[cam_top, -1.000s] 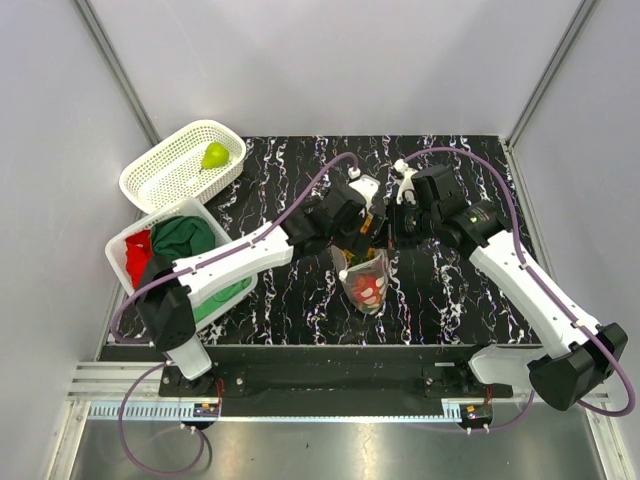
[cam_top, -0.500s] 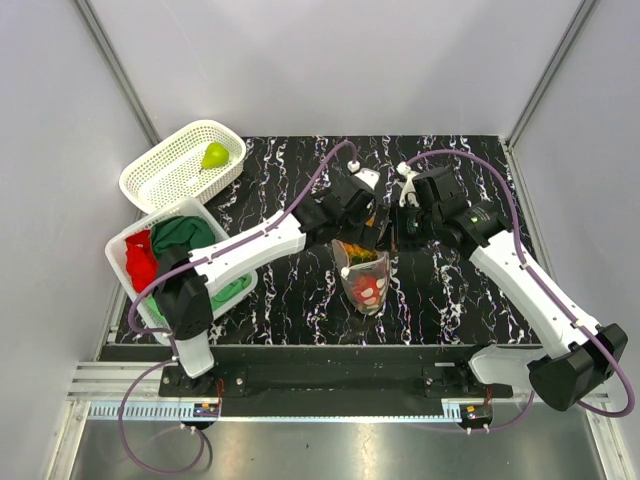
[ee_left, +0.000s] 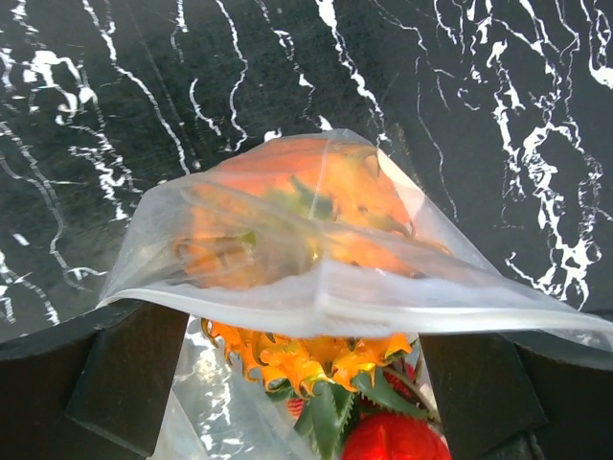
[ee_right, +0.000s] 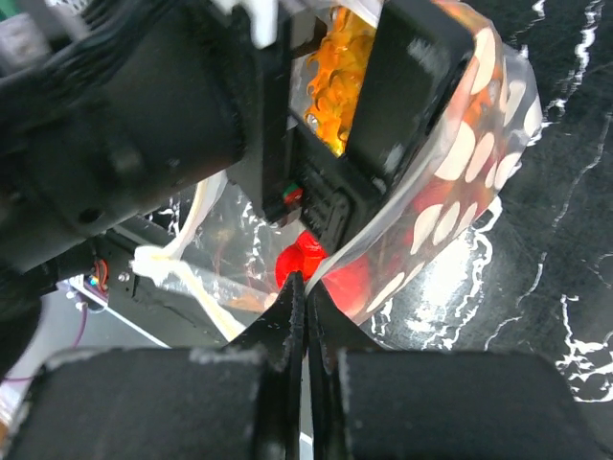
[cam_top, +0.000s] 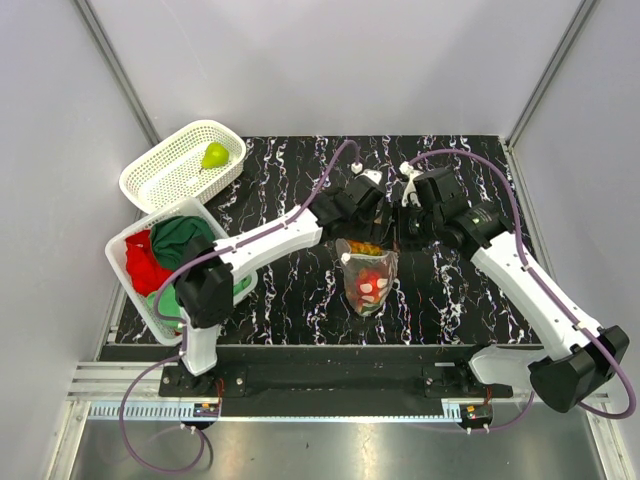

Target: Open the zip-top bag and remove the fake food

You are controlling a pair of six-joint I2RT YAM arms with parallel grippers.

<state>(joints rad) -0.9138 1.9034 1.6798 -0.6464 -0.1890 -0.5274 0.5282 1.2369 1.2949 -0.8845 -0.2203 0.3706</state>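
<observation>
The zip-top bag (cam_top: 367, 280) is standing mouth-up on the black marbled table (cam_top: 270, 170), holding an orange bumpy piece (ee_left: 297, 359) above a red fruit (ee_left: 393, 439). Your left gripper (ee_left: 306, 376) is hovering at its open mouth with fingers spread wide, while your right gripper (ee_right: 305, 305) is pinching the bag's edge, fingers pressed together. At far left, a white perforated basket (cam_top: 160, 180) is holding a yellow-green pear (cam_top: 215, 156), and the second basket (cam_top: 118, 243) beside it is holding red and green cloths (cam_top: 185, 235).

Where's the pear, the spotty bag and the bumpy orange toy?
pear (cam_top: 214, 156), top view, its green body.
zip-top bag (cam_top: 367, 290), top view, its dotted lower half.
orange bumpy piece (ee_left: 299, 356), left wrist view, its spiky edge.
</observation>
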